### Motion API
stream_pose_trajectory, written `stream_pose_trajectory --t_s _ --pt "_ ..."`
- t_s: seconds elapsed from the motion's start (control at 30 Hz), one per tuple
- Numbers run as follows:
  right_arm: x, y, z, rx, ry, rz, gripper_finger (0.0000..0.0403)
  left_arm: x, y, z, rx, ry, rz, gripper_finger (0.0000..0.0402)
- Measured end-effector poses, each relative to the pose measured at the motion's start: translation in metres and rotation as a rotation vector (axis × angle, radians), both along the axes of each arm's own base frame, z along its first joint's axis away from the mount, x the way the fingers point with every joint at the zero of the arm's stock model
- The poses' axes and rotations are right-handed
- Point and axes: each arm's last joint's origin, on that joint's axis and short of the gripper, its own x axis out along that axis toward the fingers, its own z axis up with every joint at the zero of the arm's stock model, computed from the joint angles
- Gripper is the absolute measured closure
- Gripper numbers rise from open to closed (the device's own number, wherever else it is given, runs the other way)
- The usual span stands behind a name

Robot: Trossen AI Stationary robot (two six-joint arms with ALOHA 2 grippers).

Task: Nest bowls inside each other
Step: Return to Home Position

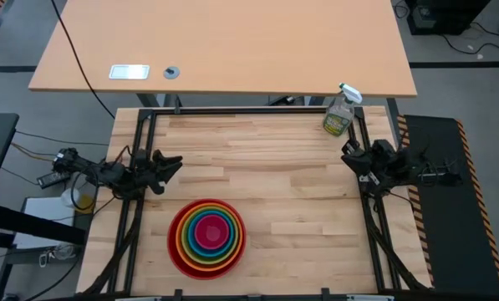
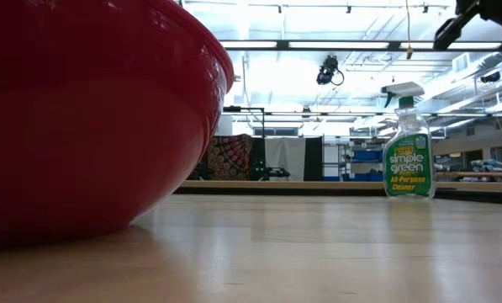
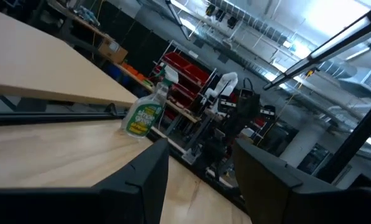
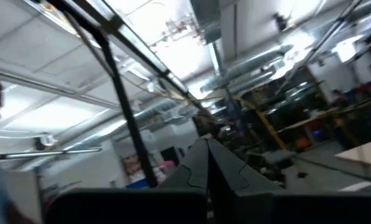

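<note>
Bowls [image 1: 207,236]: six nested, red outermost, pink innermost; on worktop [image 1: 282,167], nearer L side.
L gripper [image 1: 172,167]: fingers spread, at L edge.
R gripper [image 1: 351,156]: fingers pressed together, R edge, nr spray bottle [image 1: 339,114].

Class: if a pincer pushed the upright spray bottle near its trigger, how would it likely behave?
The spray bottle is tall on a narrow base, so a high push would probably tip it rather than slide. Its clear plastic body likely feels light and gives slightly. Standing near the table edge, it might fall off.
</note>
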Motion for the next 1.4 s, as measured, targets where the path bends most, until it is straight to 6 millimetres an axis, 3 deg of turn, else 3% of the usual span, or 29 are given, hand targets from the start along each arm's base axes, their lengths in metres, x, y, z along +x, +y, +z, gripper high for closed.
stream_pose_trajectory --t_s 0.33,0.5,0.83,1.4 --pt "0.002 -0.004 -0.015 0.04 0.166 -0.127 0.0394 0.001 0.0 -0.004 0.119 0.08 0.022 0.0221" --pt "0.008 -0.002 -0.036 0.078 0.387 -0.07 0.0393 0.002 -0.001 -0.012 0.195 0.184 0.026 0.0221" --pt "0.008 -0.004 -0.068 0.015 0.715 -0.139 0.0386 0.007 -0.002 -0.024 0.343 0.36 0.054 0.0221" --pt "0.008 -0.004 -0.069 0.006 0.73 -0.145 0.0386 0.008 -0.003 -0.025 0.272 0.347 0.044 0.0221"
